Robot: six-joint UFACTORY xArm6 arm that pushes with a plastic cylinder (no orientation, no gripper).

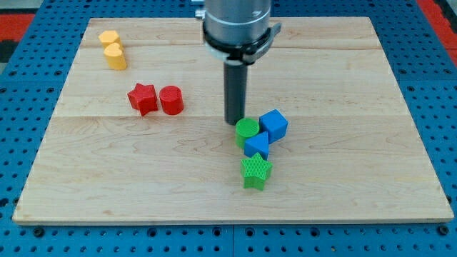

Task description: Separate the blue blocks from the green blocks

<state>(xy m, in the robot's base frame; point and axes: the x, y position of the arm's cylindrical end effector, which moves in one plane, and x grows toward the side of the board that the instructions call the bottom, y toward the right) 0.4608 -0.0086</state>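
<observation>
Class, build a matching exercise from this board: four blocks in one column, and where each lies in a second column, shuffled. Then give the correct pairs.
Column one:
1. green star
2. yellow blocks
3. blue cube
4. red cylinder

Column two:
A. view's top left corner
B. just right of the red star
C. lowest in the cluster
D. right of the green cylinder

Pairs: 1-C, 2-A, 3-D, 4-B.

pale wood surface; 2 yellow blocks, red star, red cylinder, green cylinder, blue cube, blue block, green star; dark rod.
</observation>
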